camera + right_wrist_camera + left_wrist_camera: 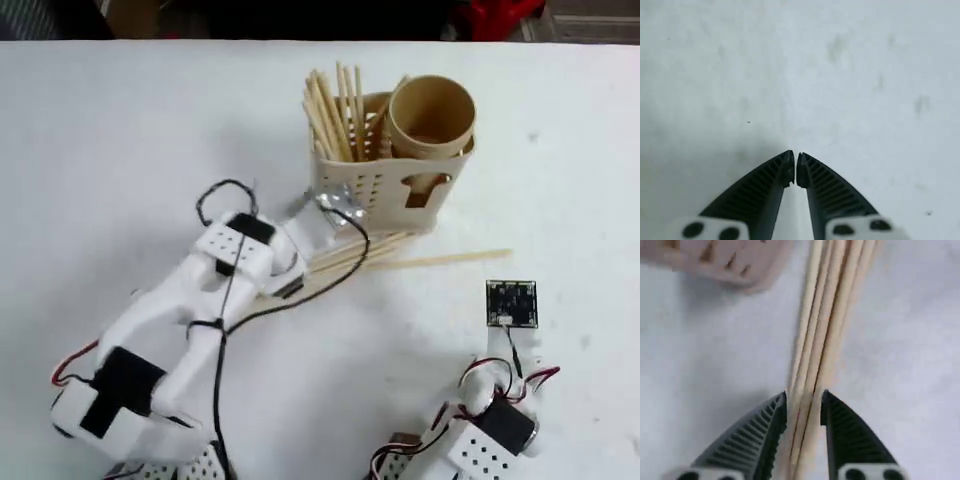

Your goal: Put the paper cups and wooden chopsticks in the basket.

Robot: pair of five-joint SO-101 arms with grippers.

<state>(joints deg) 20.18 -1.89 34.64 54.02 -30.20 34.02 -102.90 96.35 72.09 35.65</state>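
Left wrist view: left gripper (804,401) clamped on loose chopsticks (822,330) at 6 o'clock of basket (385,192), likely to lift them in; right gripper (794,164) tips together, empty.

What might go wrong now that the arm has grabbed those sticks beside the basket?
1. The left gripper pinches several loose chopsticks with most of their length sticking out ahead, so they may fan apart or slip when lifted.
2. The basket is already crowded with upright chopsticks and paper cups; the bundle could snag or tip it.
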